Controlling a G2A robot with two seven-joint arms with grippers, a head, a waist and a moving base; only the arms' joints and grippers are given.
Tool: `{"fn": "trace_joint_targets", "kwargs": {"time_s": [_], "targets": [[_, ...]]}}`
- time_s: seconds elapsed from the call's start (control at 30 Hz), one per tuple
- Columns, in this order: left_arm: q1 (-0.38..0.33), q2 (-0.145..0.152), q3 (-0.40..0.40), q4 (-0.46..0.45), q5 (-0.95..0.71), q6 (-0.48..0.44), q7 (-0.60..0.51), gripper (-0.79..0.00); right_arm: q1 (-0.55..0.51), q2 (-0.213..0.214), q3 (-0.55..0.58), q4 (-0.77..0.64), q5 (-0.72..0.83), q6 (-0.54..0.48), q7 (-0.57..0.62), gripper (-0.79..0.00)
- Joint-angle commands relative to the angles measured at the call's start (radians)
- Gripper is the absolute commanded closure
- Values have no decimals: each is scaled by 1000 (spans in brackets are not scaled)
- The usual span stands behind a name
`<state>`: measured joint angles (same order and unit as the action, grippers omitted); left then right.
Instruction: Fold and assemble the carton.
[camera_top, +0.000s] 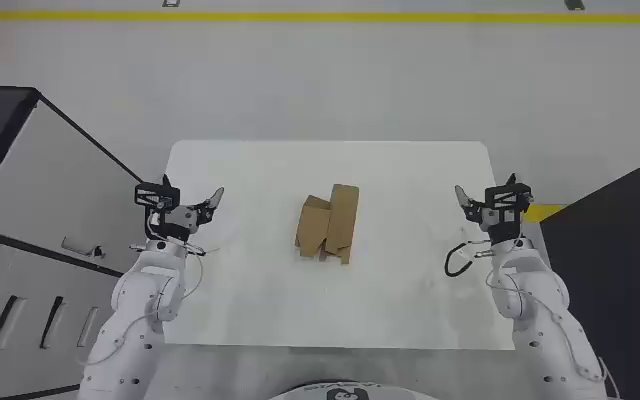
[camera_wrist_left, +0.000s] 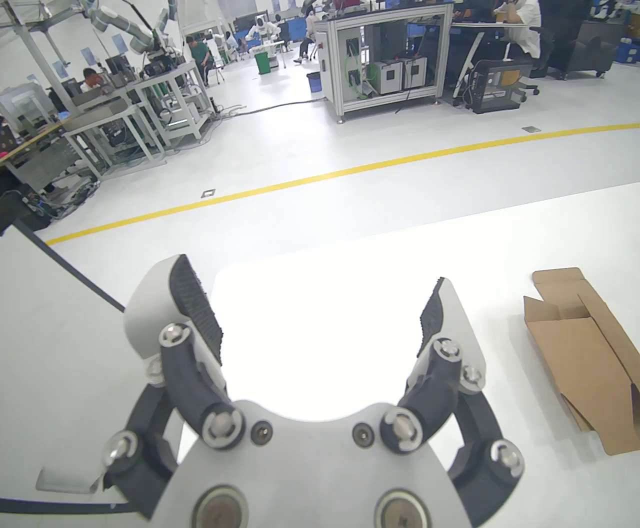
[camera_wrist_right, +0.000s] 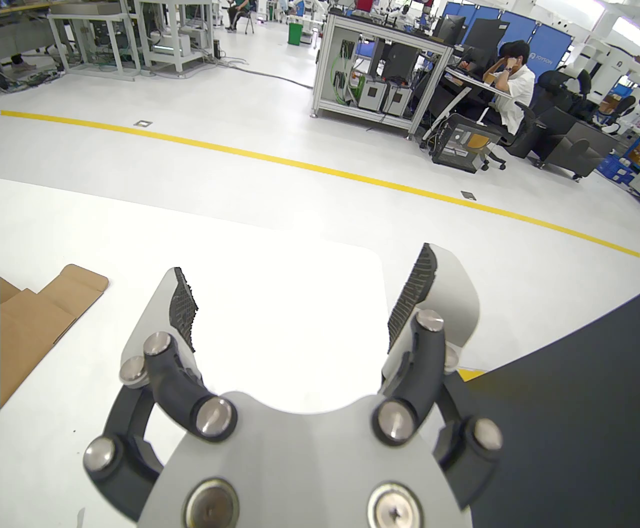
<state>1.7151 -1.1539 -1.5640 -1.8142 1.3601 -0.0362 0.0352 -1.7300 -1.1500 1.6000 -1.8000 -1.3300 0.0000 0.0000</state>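
Cardboard lies near the middle of the white rectangular table (camera_top: 420, 300): a brown cardboard carton (camera_top: 328, 226), mostly flat, with its flaps loose and one end partly opened. Neither arm touches it. The left gripper (camera_top: 192, 190) hovers over the left part of the table, well apart from the carton, its black-padded fingers (camera_wrist_left: 195, 305) spread wide and gripping nothing. The right gripper (camera_top: 487, 190) hangs by the table's right edge, also well apart from the carton, its ribbed fingers (camera_wrist_right: 407, 295) spread wide and likewise gripping nothing.
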Motion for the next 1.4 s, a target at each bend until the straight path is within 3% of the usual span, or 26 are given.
{"fn": "trace_joint_targets", "kwargs": {"time_s": [0.0,0.1,0.47,0.73,0.97,1.07,1.3,1.37], "targets": [[-5,-2,23,-8,21,-4,7,-785,0,0,0,0,0,0,0,-785],[-13,-6,65,-17,53,-8,20,-785,0,0,0,0,0,0,0,-785],[-15,-7,73,-20,60,-10,24,-785,0,0,0,0,0,0,0,-785],[-53,-6,224,-63,339,-116,-40,-785,0,0,0,0,0,0,0,-785],[-55,-6,226,-63,344,-110,-36,-785,0,0,0,0,0,0,0,-785],[-62,0,251,-73,475,-159,-42,-785,0,0,0,0,0,0,0,-785],[-73,1,359,-93,685,-265,-180,-785,0,0,0,0,0,0,0,-785],[-82,-1,378,-93,725,-257,-211,-785,0,0,0,0,0,0,0,-785]]}}
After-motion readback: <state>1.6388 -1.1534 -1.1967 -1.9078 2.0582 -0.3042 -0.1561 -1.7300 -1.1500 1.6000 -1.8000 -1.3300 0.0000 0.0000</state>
